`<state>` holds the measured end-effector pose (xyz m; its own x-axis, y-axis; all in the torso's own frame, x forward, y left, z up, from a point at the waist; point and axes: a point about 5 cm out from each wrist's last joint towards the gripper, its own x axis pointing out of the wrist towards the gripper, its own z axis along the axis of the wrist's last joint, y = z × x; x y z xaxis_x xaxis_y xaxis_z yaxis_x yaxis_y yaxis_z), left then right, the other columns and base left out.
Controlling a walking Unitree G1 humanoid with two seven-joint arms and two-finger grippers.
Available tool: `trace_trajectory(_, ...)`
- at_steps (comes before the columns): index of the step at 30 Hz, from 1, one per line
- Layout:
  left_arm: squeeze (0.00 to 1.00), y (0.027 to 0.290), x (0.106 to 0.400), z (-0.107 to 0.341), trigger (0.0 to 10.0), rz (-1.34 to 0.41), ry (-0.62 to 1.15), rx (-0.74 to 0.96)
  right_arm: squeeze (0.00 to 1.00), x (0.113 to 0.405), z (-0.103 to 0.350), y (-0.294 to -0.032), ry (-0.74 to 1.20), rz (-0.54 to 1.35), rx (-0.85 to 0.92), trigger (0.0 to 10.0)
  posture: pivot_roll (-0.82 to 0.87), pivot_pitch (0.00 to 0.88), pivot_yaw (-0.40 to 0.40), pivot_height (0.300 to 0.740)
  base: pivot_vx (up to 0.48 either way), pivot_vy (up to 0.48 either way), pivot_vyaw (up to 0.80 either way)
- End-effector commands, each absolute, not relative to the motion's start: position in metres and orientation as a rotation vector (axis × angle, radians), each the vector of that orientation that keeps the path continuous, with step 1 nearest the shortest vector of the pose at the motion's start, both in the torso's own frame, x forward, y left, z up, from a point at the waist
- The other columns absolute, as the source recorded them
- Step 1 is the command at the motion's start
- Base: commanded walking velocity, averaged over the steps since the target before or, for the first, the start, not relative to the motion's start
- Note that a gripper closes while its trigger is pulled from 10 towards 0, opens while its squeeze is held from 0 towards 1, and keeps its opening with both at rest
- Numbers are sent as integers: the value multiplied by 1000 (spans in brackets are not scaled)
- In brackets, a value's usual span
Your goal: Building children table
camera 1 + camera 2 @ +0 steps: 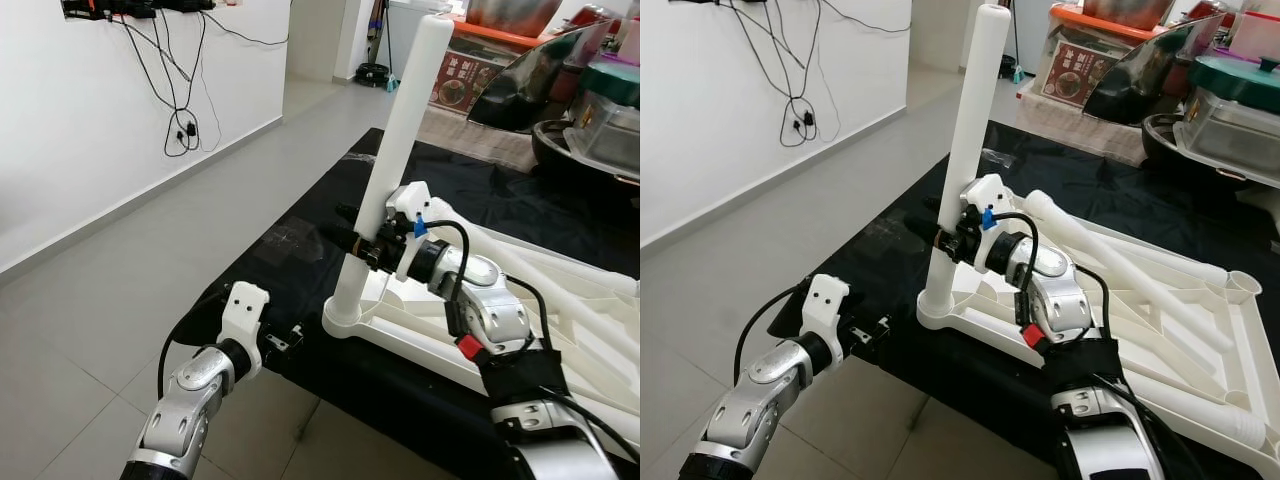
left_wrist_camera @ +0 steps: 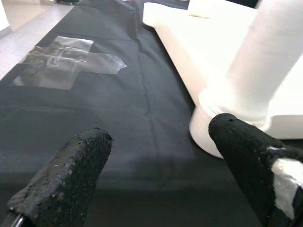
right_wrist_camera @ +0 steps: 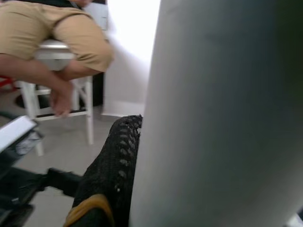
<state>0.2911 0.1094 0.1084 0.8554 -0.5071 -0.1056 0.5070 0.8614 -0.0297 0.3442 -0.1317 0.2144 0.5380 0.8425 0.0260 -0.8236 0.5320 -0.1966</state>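
Left eye view: our right gripper (image 1: 372, 247) clamps the white table leg (image 1: 400, 140), seated upright in the tabletop (image 1: 590, 330) corner socket below it. Left gripper (image 2: 156, 175) gapes empty beside the socket. We'd push straight down, no tilt.

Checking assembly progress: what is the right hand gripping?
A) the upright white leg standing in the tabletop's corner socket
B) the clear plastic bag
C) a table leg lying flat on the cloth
A: the right hand clamps the upright white leg, seated in the tabletop corner.
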Motion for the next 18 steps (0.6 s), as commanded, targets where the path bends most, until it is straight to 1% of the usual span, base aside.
trace_trajectory(1,0,106,290,106,10000,-543,119,0,0,335,191,-121,7,1121,-271,0,31,0,-142,740,0,0,0)
trace_trajectory(2,0,106,290,106,10000,-545,119,0,0,338,187,-125,26,1071,-294,0,22,0,-136,740,0,0,0)
trace_trajectory(3,0,105,290,106,10000,-547,120,0,0,349,183,-131,55,923,-288,0,21,0,-136,740,0,0,0)
trace_trajectory(4,0,105,290,106,10000,-547,120,0,0,349,183,-131,55,923,-288,0,21,0,-136,740,0,0,0)
trace_trajectory(5,0,105,290,106,10000,-548,119,0,0,356,181,-135,74,815,-283,0,22,0,-136,740,0,0,0)
trace_trajectory(6,0,106,290,106,10000,-547,119,-1,0,365,179,-142,91,658,-253,0,21,0,-135,740,0,0,0)
trace_trajectory(8,0,106,290,106,10000,-547,119,-1,0,365,179,-142,91,658,-253,0,21,0,-135,740,0,0,0)
trace_trajectory(9,0,106,290,106,10000,-547,119,-1,0,373,179,-150,95,465,-190,0,19,0,-137,740,0,0,0)
trace_trajectory(10,0,106,290,106,10000,-547,120,-1,0,376,177,-159,97,244,-80,0,20,0,-138,740,0,0,0)
trace_trajectory(11,0,106,290,106,10000,-547,120,-1,0,376,177,-159,97,244,-80,0,20,0,-138,740,0,0,0)
trace_trajectory(12,0,106,289,105,10000,-547,121,-2,0,376,173,-166,111,97,-5,0,20,0,-138,740,0,0,0)
trace_trajectory(14,0,106,289,105,10000,-547,121,-2,0,376,173,-166,111,97,-5,0,20,0,-138,740,0,0,0)
trace_trajectory(15,0,106,289,105,10000,-547,123,-3,0,370,165,-167,138,-28,53,0,20,0,-138,740,0,0,0)
trace_trajectory(16,0,105,288,104,10000,-547,124,-5,0,363,156,-165,164,-96,81,0,19,0,-137,740,0,0,0)
trace_trajectory(17,0,105,288,104,10000,-547,124,-5,0,363,156,-165,164,-96,81,0,19,0,-137,740,0,0,0)
trace_trajectory(18,0,104,288,104,10000,-548,126,-6,0,357,146,-162,195,-119,76,0,18,0,-137,740,0,0,0)
